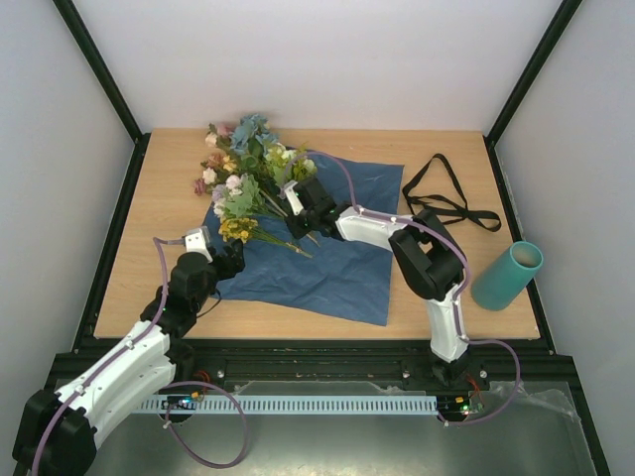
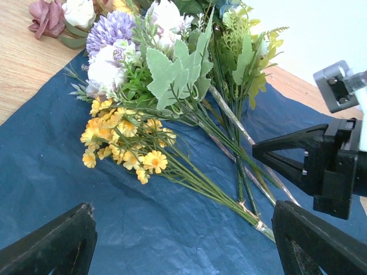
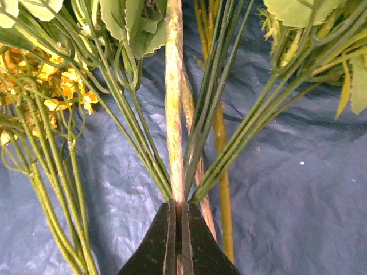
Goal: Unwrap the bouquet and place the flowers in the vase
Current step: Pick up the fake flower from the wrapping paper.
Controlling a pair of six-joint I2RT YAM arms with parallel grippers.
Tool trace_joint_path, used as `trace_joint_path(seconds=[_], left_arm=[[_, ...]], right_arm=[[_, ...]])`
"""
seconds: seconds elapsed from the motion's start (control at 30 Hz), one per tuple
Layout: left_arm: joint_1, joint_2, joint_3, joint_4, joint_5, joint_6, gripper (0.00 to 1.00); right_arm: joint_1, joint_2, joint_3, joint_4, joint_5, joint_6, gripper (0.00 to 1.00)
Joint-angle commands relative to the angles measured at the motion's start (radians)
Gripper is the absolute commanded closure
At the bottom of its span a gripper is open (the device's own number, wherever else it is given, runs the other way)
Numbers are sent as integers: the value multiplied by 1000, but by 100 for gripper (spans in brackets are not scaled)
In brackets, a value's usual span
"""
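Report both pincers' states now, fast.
Left pincer: open, holding nothing.
Right pincer: closed on a stem of the flowers.

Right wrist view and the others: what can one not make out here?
1. Right wrist view: most blooms of the flowers are cut off by the top edge.
2. Same view: the right gripper has shut jaws that hide part of the pinched stem.
3. Top view: the vase wall hides its inner bottom.
4. Left wrist view: the left gripper has its jaws cut by the bottom edge.
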Motion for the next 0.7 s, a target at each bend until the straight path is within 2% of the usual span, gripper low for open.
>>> trace_joint_path(seconds=[0.0, 0.1, 0.23, 0.4, 0.5, 0.67], left_arm=[[4, -4, -5, 22, 6, -14, 15], [4, -6, -11, 32, 9, -25, 16], [5, 14, -25, 125, 65, -91, 19], [5, 94, 71, 179, 158, -165, 19], [6, 133, 120, 181, 163, -158, 19], [7, 167, 159, 189, 154, -157, 19]], right_arm=[[5, -121, -75, 124, 3, 11, 99], [5, -161, -144, 208, -20, 13, 99], [7, -198, -213, 325, -50, 22, 99], [8, -273, -275, 392, -51, 44, 99], [8, -334, -345, 485, -58, 39, 99], [8, -393, -356, 525, -55, 27, 99]])
